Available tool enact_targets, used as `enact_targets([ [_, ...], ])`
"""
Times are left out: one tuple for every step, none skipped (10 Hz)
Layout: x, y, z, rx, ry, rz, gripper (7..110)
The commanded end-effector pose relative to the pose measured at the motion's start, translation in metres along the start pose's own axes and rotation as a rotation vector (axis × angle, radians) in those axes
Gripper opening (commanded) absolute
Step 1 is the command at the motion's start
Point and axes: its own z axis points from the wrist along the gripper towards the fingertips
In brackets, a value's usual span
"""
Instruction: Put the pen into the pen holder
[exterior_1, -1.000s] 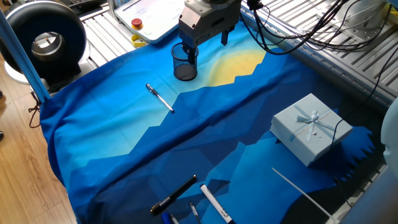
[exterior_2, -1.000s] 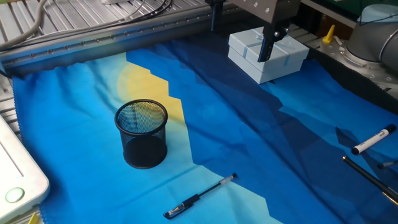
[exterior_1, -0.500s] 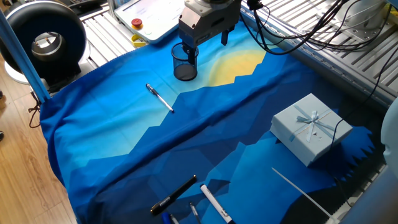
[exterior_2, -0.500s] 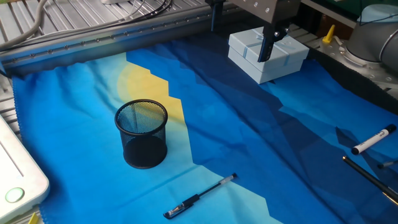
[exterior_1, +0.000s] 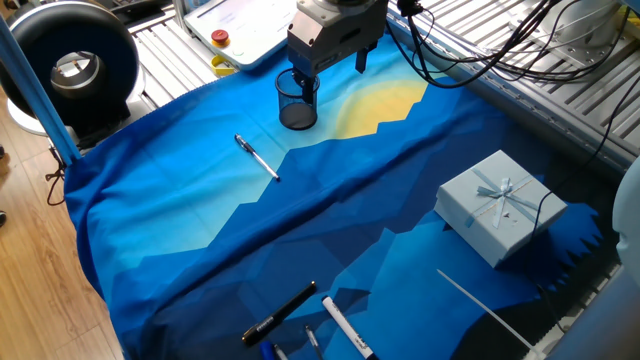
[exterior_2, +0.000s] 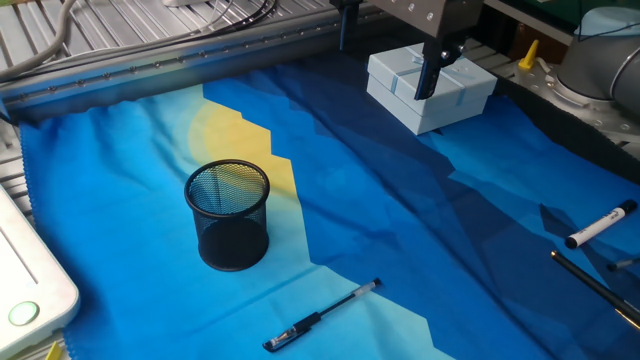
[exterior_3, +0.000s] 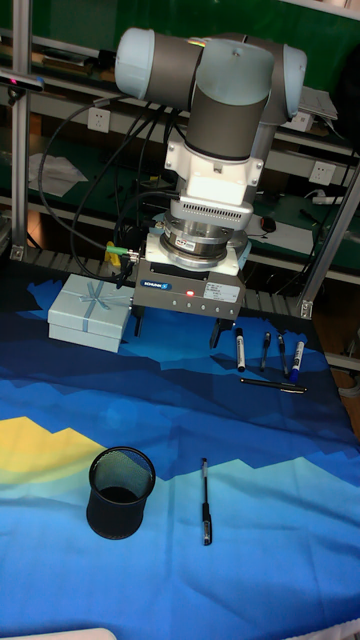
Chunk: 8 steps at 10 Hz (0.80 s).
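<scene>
Gripper: the gripper (exterior_3: 176, 334) hangs high over the worktop with its fingers spread wide and nothing between them. It is released and empty, and the height probably lets it travel without sweeping anything.
Pen: the pen (exterior_3: 205, 500) lies flat on the blue and yellow cloth (exterior_1: 200, 220), just beside the holder but not touching it. In the tall fixed view its darker end points toward the camera.
Pen holder: the pen holder (exterior_3: 120, 492) stands upright with its mouth open to the top, at the edge of the yellow patch. Nothing shows through the mesh.
Line of sight: in one fixed view a gripper finger overlaps the holder. The tall fixed view shows the gripper above and well behind it, so they are not in contact.
Bystanders: the gift box (exterior_3: 92, 312) and the spare markers (exterior_3: 268, 352) sit well apart from the pen and should not be confused with it.
Step in hand: by my reading the approach has not begun and the pen is untouched.
Next move: travel over the pen, set the fingers across the barrel, and descend.
Risk: the slim barrel on soft cloth may roll, or the fingers may pinch fabric. The flat pen must be tipped upright before release, and the light cup could topple.
</scene>
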Motion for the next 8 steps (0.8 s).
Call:
enact_targets([
  [0.0206,-0.0053,-0.0002,0.039,0.079,0.224,109],
  [0.0212,-0.0053,0.0002,0.040,0.082,0.227,7],
  [0.0222,-0.0057,0.0003,0.043,0.088,0.229,7],
  [0.0222,-0.0059,0.0002,0.043,0.088,0.229,7],
  [0.0221,-0.0061,0.0003,0.043,0.088,0.229,7],
  [0.0220,-0.0058,0.0002,0.042,0.088,0.227,7],
  [0.0219,-0.0059,0.0003,0.042,0.088,0.226,7],
  [0.0219,-0.0056,0.0003,0.040,0.088,0.222,7],
])
